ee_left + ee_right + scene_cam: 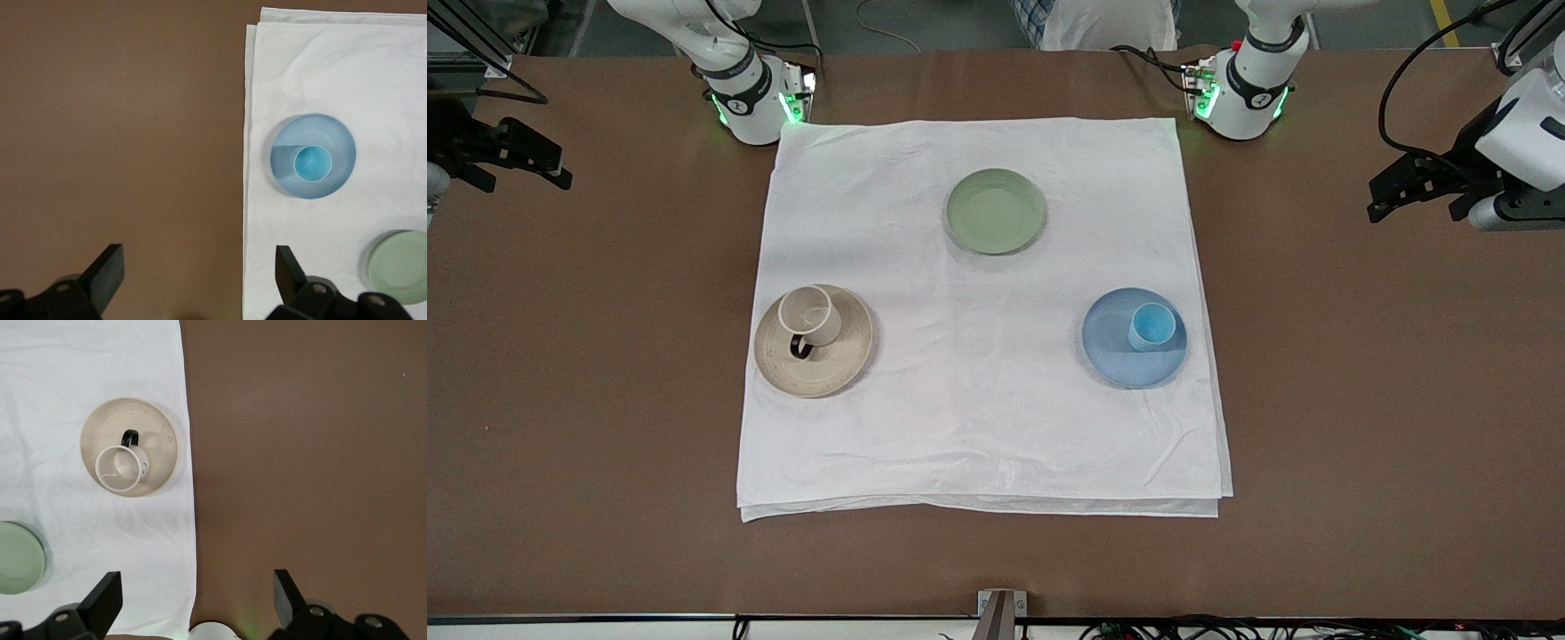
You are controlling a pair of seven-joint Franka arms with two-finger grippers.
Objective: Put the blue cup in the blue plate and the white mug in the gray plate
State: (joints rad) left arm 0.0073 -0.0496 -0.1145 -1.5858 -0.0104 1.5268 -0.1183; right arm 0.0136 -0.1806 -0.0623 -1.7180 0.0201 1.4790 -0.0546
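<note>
The blue cup (pixel 1152 326) stands upright in the blue plate (pixel 1129 369), toward the left arm's end of the white cloth. The white mug (pixel 809 316) stands upright on the gray plate (pixel 831 373), its dark handle toward the front camera, toward the right arm's end. My left gripper (pixel 1383 200) is open and empty above bare table off the cloth; its wrist view (pixel 198 273) shows the cup (pixel 313 164) in the plate (pixel 337 143). My right gripper (pixel 529 178) is open and empty above bare table; its wrist view (pixel 193 597) shows the mug (pixel 120 468) on its plate (pixel 157 430).
A pale green plate (pixel 994 211) lies empty on the white cloth (pixel 978 427), nearer the robot bases. It also shows in the left wrist view (pixel 400 267) and the right wrist view (pixel 17 557). Brown table (pixel 605 400) surrounds the cloth.
</note>
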